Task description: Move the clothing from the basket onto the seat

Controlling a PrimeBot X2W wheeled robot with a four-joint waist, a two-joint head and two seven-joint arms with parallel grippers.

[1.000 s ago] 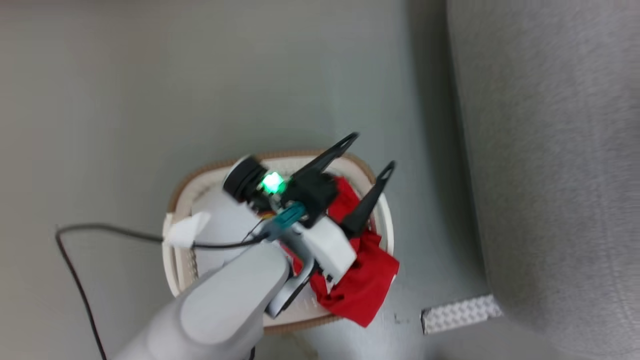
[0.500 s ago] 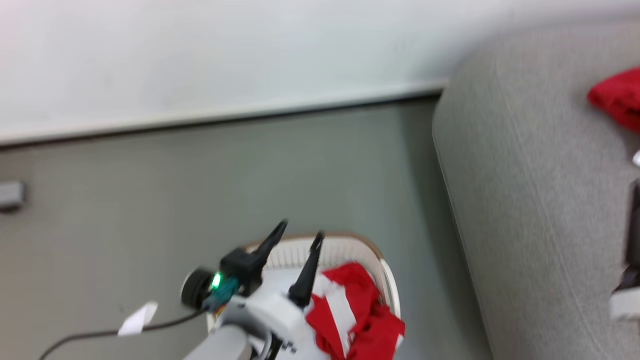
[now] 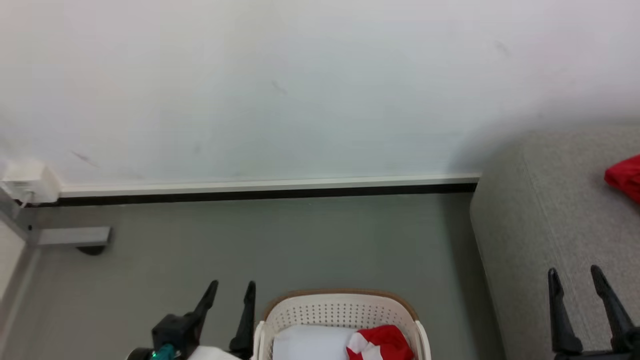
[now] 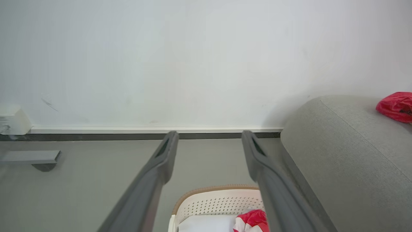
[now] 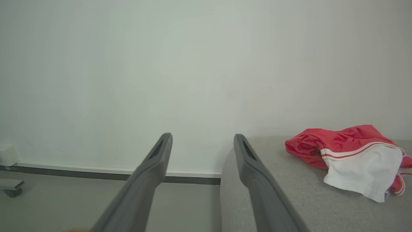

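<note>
The white perforated basket [image 3: 340, 314] with a brown rim sits at the bottom centre of the head view, holding red-and-white clothing [image 3: 382, 344] and a white cloth [image 3: 310, 345]; the basket [image 4: 212, 203] also appears low in the left wrist view. A red garment with white trim [image 5: 351, 158] lies on the grey seat [image 3: 540, 225]. My left gripper [image 3: 232, 287] stands open and empty just left of the basket. My right gripper [image 3: 575, 274] is open and empty over the seat's front part. Both point toward the wall.
A pale wall with a white baseboard [image 3: 270, 184] runs behind the grey floor. A grey bracket or foot [image 3: 75, 237] and a white box [image 3: 30, 182] sit at the left by the wall. Open floor lies between the basket and the wall.
The head camera has tilted up from the basket to the wall. My left gripper has risen out of the basket, open and empty. The right gripper has come into view over the seat.
</note>
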